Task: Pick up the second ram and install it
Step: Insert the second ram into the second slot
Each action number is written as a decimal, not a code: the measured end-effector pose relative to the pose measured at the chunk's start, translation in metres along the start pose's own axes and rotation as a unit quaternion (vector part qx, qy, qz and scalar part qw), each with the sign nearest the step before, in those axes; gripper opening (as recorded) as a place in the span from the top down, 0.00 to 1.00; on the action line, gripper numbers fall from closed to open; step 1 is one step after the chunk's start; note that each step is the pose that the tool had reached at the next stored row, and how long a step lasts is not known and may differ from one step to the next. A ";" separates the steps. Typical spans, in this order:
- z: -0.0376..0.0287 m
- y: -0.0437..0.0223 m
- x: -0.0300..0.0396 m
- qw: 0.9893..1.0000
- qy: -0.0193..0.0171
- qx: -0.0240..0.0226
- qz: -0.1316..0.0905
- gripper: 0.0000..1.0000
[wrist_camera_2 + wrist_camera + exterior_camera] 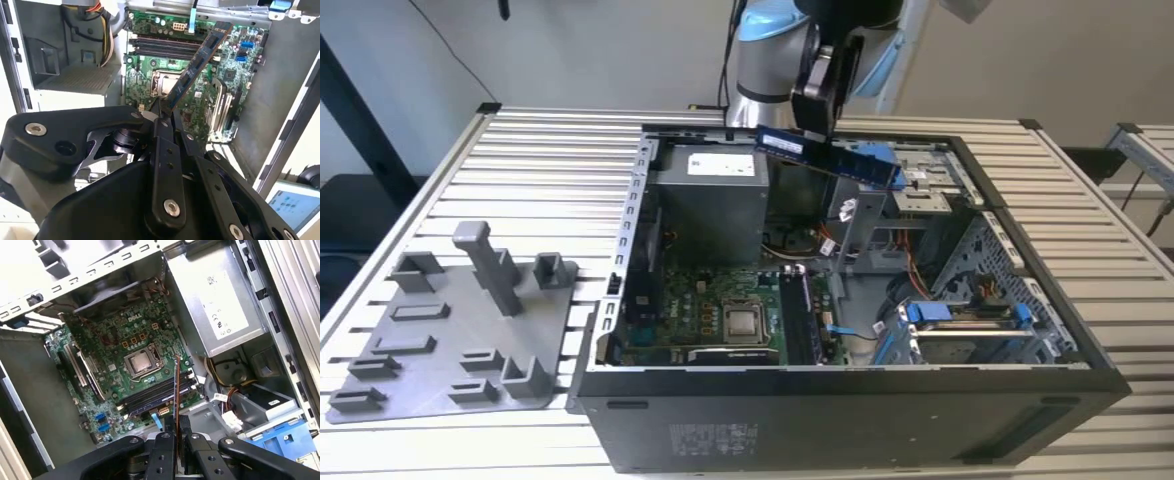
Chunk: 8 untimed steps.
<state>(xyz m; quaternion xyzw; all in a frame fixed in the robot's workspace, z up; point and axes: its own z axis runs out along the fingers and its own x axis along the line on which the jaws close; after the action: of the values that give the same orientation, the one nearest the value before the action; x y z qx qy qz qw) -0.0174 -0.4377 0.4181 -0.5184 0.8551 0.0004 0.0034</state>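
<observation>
A ribbed metal table (494, 150) carries an open black case (854, 420) and, at the exterior view's left, a grey plastic tray (440, 340) with upright posts. Inside the case lie a green motherboard (720, 300) and a grey power supply (707, 190) with a white printed label (720, 163). The gripper (817, 130) clamps the ram (834, 157) near its middle between its jaws, and the dark stick hangs tilted above the case, apart from the black sockets (155, 392).

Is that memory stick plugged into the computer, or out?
Out. The claw holds the second ram above the open case, clear of the motherboard.
</observation>
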 end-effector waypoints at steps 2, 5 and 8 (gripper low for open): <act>0.0001 0.0000 0.0000 1.000 0.000 0.000 0.013 0.86; 0.0001 -0.0001 -0.0001 0.999 0.001 0.001 0.032 0.86; 0.0002 -0.0001 -0.0001 0.999 0.002 0.001 0.051 0.86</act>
<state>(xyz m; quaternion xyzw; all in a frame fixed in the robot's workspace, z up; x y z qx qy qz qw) -0.0173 -0.4377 0.4179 -0.4743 0.8804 -0.0011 0.0026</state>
